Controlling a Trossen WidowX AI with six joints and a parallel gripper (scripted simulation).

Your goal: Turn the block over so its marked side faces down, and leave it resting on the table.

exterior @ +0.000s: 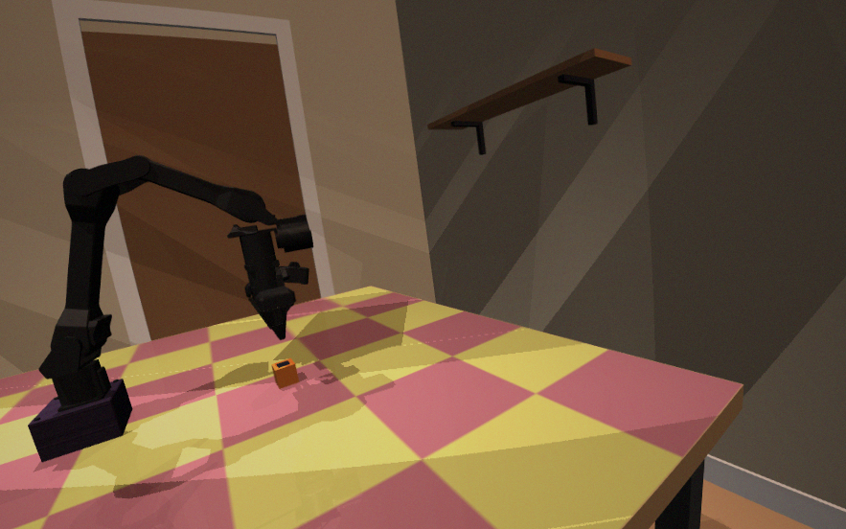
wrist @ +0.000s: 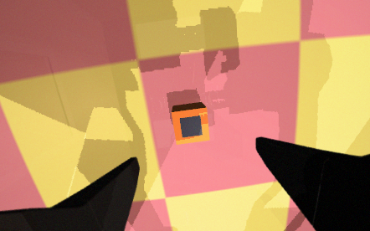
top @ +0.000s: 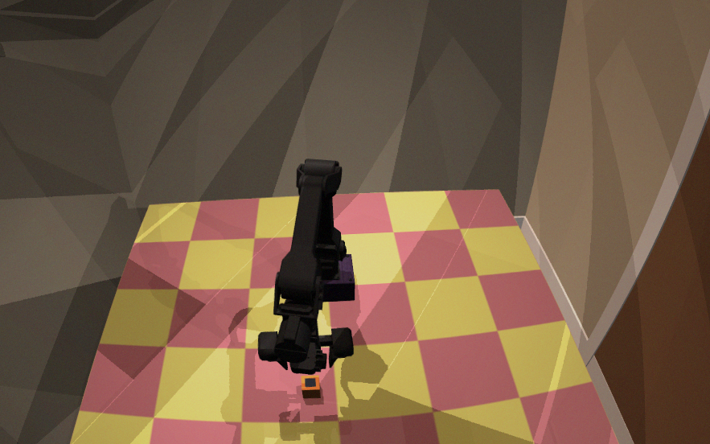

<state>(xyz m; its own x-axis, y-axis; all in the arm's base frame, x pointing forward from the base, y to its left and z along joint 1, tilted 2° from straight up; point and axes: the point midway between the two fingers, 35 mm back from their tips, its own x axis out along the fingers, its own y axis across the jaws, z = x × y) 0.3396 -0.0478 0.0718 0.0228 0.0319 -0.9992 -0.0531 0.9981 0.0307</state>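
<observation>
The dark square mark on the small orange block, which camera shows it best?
The wrist view: it looks straight down on the small orange block, so the dark square mark fills its upward face. The top view shows the mark small; the exterior view shows only a foreshortened sliver.
</observation>
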